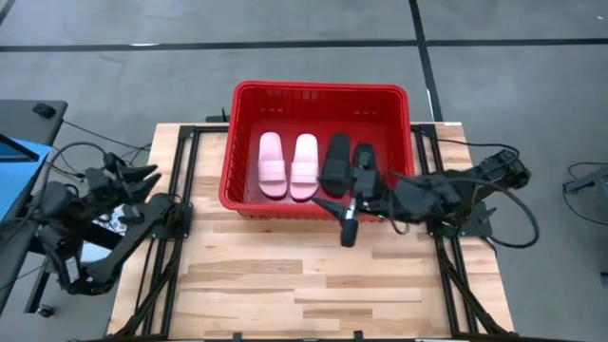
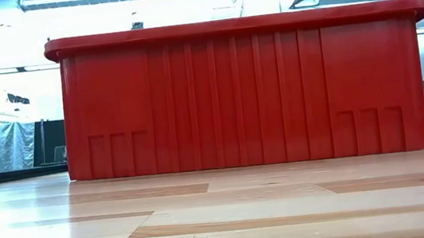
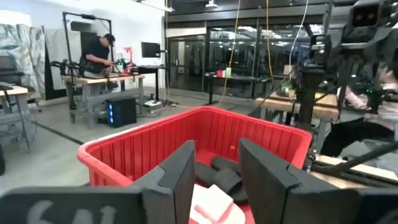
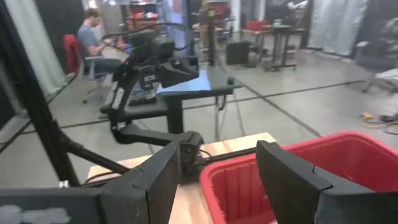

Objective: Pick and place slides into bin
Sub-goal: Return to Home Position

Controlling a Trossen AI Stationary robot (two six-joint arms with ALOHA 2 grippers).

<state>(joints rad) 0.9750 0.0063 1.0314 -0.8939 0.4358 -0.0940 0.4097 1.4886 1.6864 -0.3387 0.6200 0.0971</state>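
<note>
The red bin (image 1: 318, 90) stands at the table's far middle; the low view shows its near wall (image 2: 242, 99). Two pink slides (image 1: 288, 164) and two black slides (image 1: 348, 163) lie flat side by side on its floor. The left wrist view shows the black slides (image 3: 224, 174) and a pink slide (image 3: 211, 202) inside the bin (image 3: 143, 149). My right gripper (image 1: 339, 217) hangs open over the bin's near rim, right of its middle, holding nothing (image 4: 217, 174). My left gripper (image 1: 142, 175) is open at the table's left edge, pointing toward the bin (image 3: 214, 168).
Black frame rails (image 1: 185, 190) run along both sides of the wooden table (image 1: 304, 285), which lies bare in front of the bin. A blue-topped stand (image 1: 14, 147) is off the left edge. One person sits and another stands at a workbench in the room beyond.
</note>
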